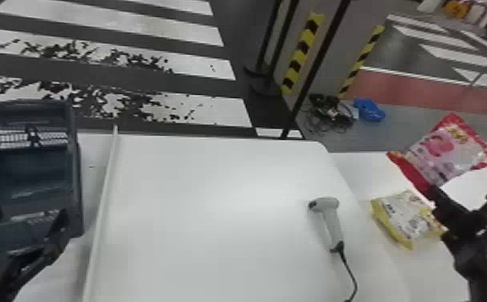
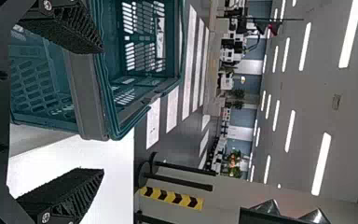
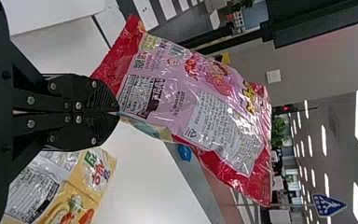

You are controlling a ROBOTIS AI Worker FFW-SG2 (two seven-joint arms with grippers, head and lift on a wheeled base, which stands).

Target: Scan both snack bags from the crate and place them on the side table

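My right gripper (image 1: pixel 433 193) is over the side table (image 1: pixel 353 170), pinching a corner of the red and pink snack bag (image 1: pixel 451 150). In the right wrist view the gripper (image 3: pixel 115 112) is shut on the red snack bag (image 3: pixel 182 98), which extends away from the fingertips. The yellow snack bag (image 1: pixel 409 221) lies on the side table, just left of that gripper. At the crate (image 1: pixel 76 172) on the far left is my left gripper (image 1: pixel 23 227). The left wrist view shows this gripper (image 2: pixel 101 112) open with nothing between its fingers, beside the crate wall (image 2: pixel 87 95).
A grey handheld scanner (image 1: pixel 329 221) with a black cable lies on the main white table (image 1: pixel 214 200), near its right side. A raised white strip (image 1: pixel 104 192) runs between crate and table. Black posts (image 1: pixel 315 76) stand beyond the far edge.
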